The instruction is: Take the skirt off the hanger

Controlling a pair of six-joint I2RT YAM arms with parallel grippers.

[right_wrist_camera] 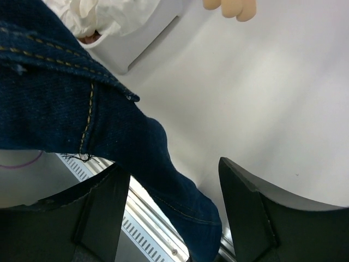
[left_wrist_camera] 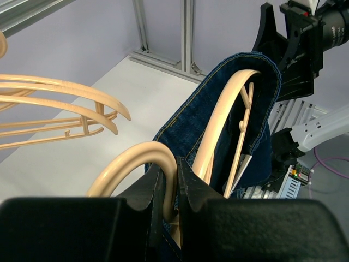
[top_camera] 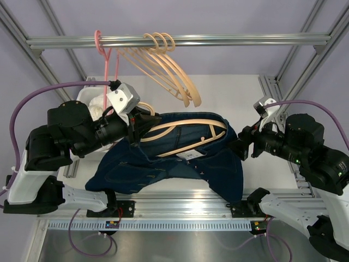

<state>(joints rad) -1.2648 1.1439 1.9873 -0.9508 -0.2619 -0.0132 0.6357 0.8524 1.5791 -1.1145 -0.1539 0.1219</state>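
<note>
With the left claw (left_wrist_camera: 172, 169) pinching the hanger (left_wrist_camera: 218, 120) steady, the spread right claw (right_wrist_camera: 172, 169) should grip the skirt (right_wrist_camera: 54, 109) fully, then pull outward.

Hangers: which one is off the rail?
The beige hanger inside the skirt, gripped by the left tool; the pink one and three other beige ones hang from the rail.

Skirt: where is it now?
The skirt is at the centre of the top view, draped on the beige hanger that the left tool grips; its right edge sits inside the open right tool.
</note>
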